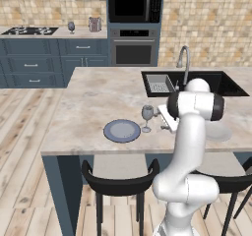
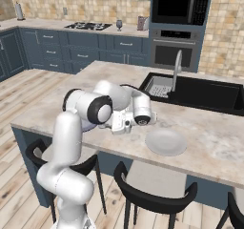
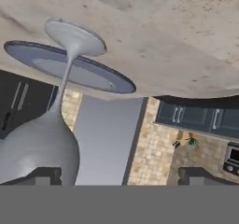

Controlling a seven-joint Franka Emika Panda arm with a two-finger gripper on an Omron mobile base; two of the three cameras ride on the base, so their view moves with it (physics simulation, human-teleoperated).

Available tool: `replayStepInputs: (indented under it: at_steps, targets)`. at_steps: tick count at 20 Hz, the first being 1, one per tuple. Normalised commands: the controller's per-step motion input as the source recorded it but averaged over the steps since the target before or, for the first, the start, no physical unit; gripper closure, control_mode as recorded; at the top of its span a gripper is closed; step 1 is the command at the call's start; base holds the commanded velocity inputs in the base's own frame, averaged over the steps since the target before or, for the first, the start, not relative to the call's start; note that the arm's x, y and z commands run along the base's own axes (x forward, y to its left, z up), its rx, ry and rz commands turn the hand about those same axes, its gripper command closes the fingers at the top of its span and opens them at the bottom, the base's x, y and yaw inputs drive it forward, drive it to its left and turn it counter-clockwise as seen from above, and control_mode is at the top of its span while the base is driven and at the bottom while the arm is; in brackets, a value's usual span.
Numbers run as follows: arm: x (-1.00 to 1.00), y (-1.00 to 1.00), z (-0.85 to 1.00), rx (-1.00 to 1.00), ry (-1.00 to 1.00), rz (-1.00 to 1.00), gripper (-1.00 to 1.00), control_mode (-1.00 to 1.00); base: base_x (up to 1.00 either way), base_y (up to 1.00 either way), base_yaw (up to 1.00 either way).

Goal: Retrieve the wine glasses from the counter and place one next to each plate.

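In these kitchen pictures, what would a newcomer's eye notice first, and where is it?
First, the white arm bent over the island, where a dark grey goblet stands upright just beside the blue-grey plate. The open pincer sits by the goblet's bowl, not closed on it. Far behind, a second dark grey goblet waits on the counter beside the hob.

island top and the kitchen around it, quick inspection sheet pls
surface: island top, marbled stone, black sink set in it
job's things: dark grey goblet upright beside the blue-grey plate; pale plate has no glass next to it; another dark grey goblet on the far counter
clutter: toaster near the far goblet
grippers: pincer open, level with the goblet's bowl; contact cannot be told
cables: nothing seen
surroundings: wall oven, microwave, black stools
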Motion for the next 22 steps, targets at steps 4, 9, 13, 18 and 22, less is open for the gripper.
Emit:
replayStepInputs:
  at_steps: [4,9,13,18,22]
  targets:
    - [-0.52,0.0,0.34,0.0,-0.03,0.0,-1.0,-1.0,0.0,0.0,0.0]
    - [-0.6,0.0,0.48,0.0,-0.07,0.0,-1.0,-1.0,0.0,0.0,0.0]
    - [-0.68,0.0,0.57,-0.01,-0.1,0.0,-1.0,-1.0,0.0,0.0,0.0]
    - [-0.52,0.0,0.69,-0.02,-0.11,-0.06,-1.0,-1.0,0.0,0.0,0.0]
    - [-0.67,0.0,0.73,-0.05,-0.12,-0.1,-1.0,-1.0,0.0,0.0,0.0]
